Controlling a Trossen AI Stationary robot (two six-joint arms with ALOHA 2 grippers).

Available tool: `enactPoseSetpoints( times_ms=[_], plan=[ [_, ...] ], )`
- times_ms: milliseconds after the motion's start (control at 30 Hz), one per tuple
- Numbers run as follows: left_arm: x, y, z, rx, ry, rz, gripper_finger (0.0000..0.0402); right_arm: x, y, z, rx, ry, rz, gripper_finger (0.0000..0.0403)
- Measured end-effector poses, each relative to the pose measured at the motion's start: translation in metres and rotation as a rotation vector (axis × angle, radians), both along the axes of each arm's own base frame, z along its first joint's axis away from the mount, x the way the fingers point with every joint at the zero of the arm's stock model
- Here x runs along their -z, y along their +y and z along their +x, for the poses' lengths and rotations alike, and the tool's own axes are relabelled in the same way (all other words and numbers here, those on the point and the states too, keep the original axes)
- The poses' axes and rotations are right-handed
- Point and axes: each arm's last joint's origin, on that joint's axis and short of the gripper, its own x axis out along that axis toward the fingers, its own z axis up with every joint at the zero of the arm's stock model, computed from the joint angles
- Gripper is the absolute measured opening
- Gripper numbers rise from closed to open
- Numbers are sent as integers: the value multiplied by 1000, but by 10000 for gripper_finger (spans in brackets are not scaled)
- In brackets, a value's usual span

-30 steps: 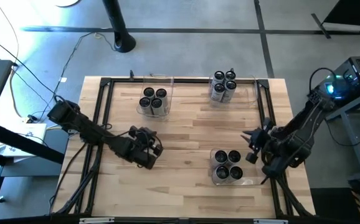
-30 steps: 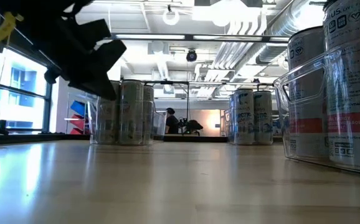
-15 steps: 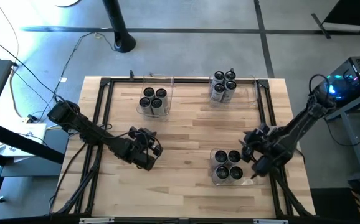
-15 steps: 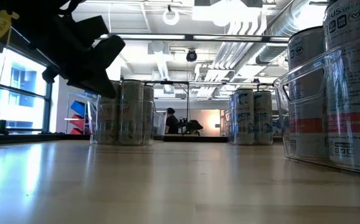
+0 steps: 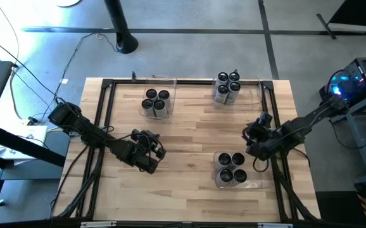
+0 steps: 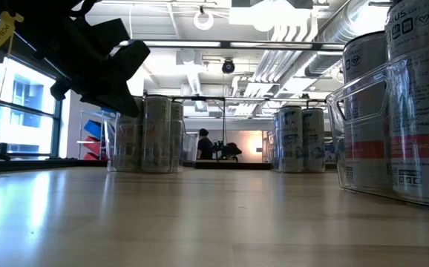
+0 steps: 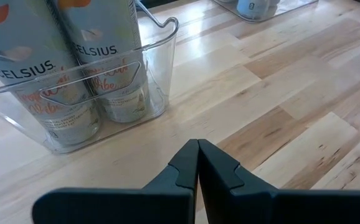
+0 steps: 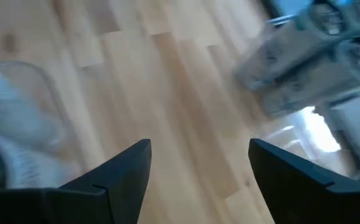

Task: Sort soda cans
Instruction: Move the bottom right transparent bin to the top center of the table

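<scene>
Your right gripper (image 8: 195, 163) stands with its fingers spread wide and nothing between them, above bare wood between the far-right bin and the near-right bin (image 5: 235, 170); your left gripper (image 7: 197, 163) is clenched shut on nothing, low over the table (image 5: 195, 130) at the left-centre. In the right wrist view everything beyond the fingers is smeared, so you cannot read the cans there, and the bin at its edge is cut off. In the low view the near bin is cropped at the frame edge, and a dark arm (image 6: 96, 63) covers part of the far-left group. All twelve soda cans (image 5: 156, 102) sit upright in three clear bins, four apiece: far left, far right (image 5: 227, 87) and near right. A person (image 6: 204, 143) shows small in the room beyond the table.
</scene>
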Motion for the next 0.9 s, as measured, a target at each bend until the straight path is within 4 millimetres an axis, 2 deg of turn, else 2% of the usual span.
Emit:
enactPoseSetpoints(
  times_ms=[133,333,633,767,900],
  plan=[
    [0,-1,1,1,-14,-6,2,-11,-9,-2,-75,25,148,266],
    [-1,-2,4,22,-20,1,2,-1,-8,-7,-215,218,388,266],
    [-2,-3,5,32,-25,2,2,51,-7,-15,-150,469,490,230],
    [-2,-3,5,32,-26,2,2,72,-6,-15,-150,531,493,192],
    [-2,-3,6,31,-30,0,2,83,-6,-12,-169,562,453,141]
  ],
)
